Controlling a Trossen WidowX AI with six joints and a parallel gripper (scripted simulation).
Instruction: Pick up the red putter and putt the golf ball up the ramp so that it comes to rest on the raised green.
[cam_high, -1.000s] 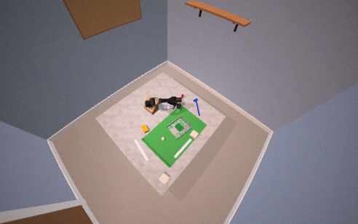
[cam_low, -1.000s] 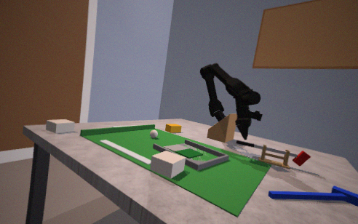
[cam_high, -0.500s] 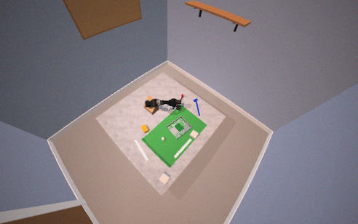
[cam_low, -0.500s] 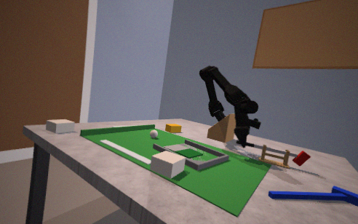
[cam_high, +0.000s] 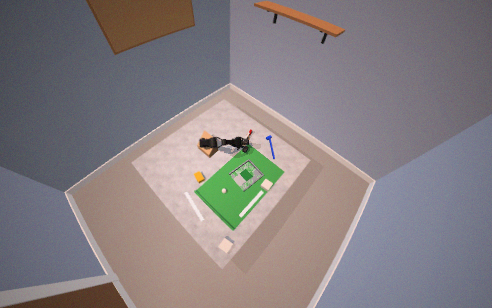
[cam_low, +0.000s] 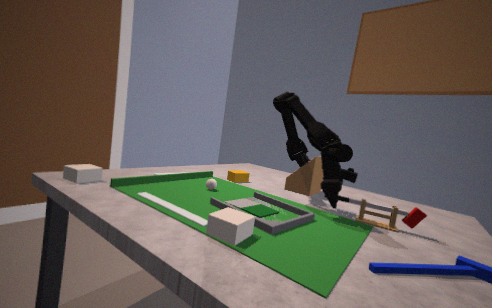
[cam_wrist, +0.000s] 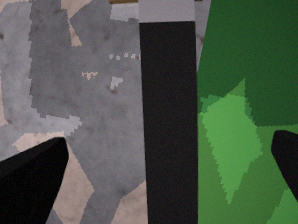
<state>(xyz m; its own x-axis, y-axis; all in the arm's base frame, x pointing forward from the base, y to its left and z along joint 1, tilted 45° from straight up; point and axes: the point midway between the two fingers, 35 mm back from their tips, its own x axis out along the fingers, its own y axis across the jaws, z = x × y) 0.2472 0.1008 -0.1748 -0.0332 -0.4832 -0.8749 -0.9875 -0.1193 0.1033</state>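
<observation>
From the top view, the black six-joint arm (cam_high: 222, 141) reaches across the grey marbled table top (cam_high: 165, 160) towards a tiny red putter head (cam_high: 249, 132); its shaft is too small to trace here. A small white golf ball (cam_high: 224, 190) sits on the flat green putting mat (cam_high: 227, 205), near the grey-walled raised green (cam_high: 246, 175). A blue putter (cam_high: 271, 146) lies beyond the mat. No writing or brand mark can be read anywhere.

In the exterior view, the black parallel-jaw gripper (cam_low: 332, 199) points down over the dark grip end of the red putter (cam_low: 413, 217), whose shaft rests across a small wooden fence-like stand (cam_low: 377, 216). Whether the fingertips touch the shaft cannot be told. The tan wedge block (cam_low: 306, 178) partly hides the arm's base, and the frame edge cuts off the blue putter's head.

In the wrist view, the putter's black grip (cam_wrist: 169, 143) runs straight up the middle, turning grey near the top. One black finger (cam_wrist: 29, 196) shows at each side, spread wide and well clear of the grip, pinching nothing. Both are cut off by the frame.
</observation>
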